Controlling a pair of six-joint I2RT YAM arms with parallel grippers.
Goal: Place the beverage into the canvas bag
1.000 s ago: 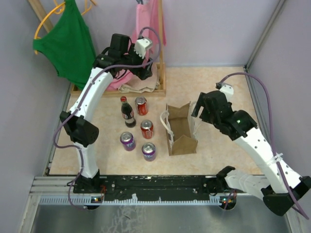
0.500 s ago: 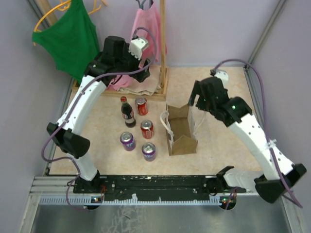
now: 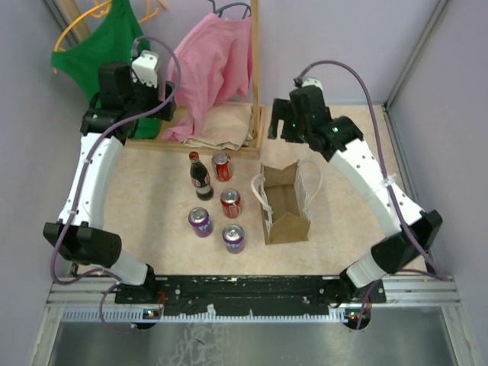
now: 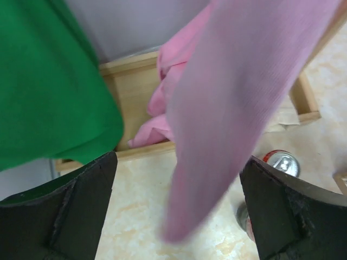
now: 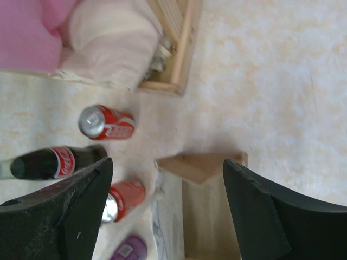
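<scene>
Tabletop (image 3: 164,225) still bears 5 drinks (image 3: 231,203); left gripper (image 4: 178,162) and right gripper (image 5: 167,162) pulled back, open, empty; bag (image 5: 200,165) below right jaws unfilled.

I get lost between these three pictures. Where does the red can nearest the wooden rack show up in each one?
Top view: the red can stands left of centre, just right of the cola bottle.
Left wrist view: the can is at lower right, beside the pink cloth.
Right wrist view: the can is left of centre, above the bottle.
Shared landmark: the wooden rack, close by the can.
</scene>
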